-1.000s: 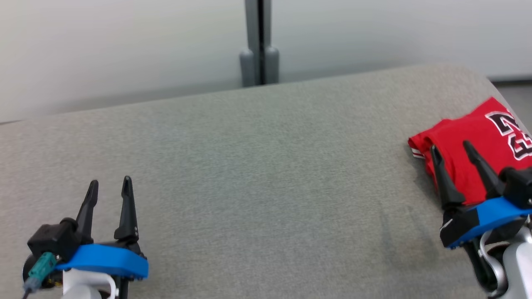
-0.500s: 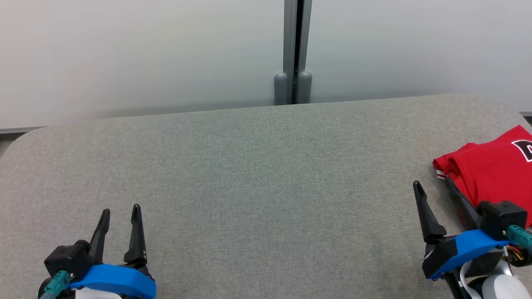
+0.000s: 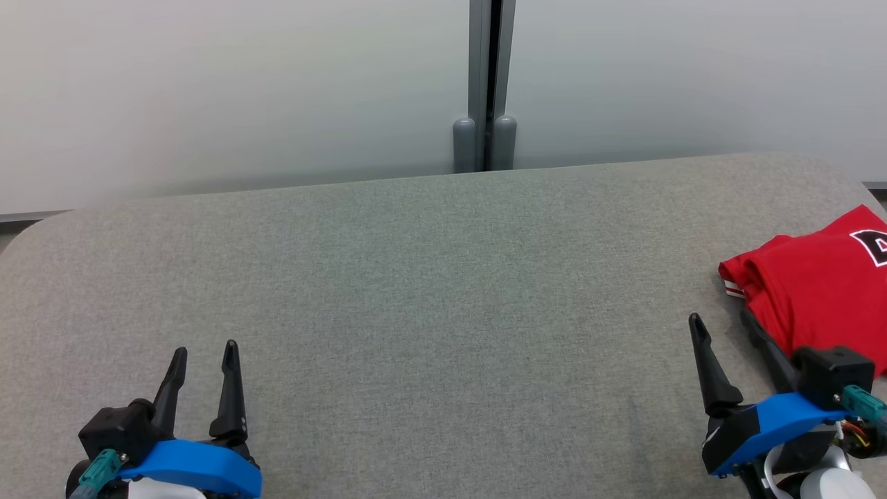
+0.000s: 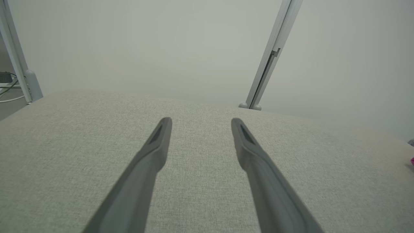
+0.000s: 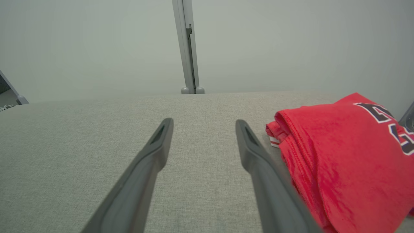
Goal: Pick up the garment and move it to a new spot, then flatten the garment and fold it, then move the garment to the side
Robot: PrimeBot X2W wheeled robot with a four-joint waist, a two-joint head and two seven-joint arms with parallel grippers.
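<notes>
The garment (image 3: 811, 291) is a red shirt with black-and-white lettering, folded and lying at the far right edge of the grey table (image 3: 429, 291). In the right wrist view the garment (image 5: 343, 152) lies just to the right of my fingers. My right gripper (image 3: 721, 324) stands open at the lower right, just left of the shirt's near edge, with nothing between its fingers (image 5: 155, 145). At the lower left my left gripper (image 3: 204, 350) is open over bare table; its fingers (image 4: 158, 142) hold nothing.
A pale wall with a grey vertical post (image 3: 485, 83) runs behind the table. The table's rounded corners sit at the far left and far right. A small pink speck (image 4: 412, 160) shows at the right edge of the left wrist view.
The head camera turned, so the whole scene shifted. My right gripper drew back off the shirt to its left edge; the shirt stays put. The left gripper barely moved.
</notes>
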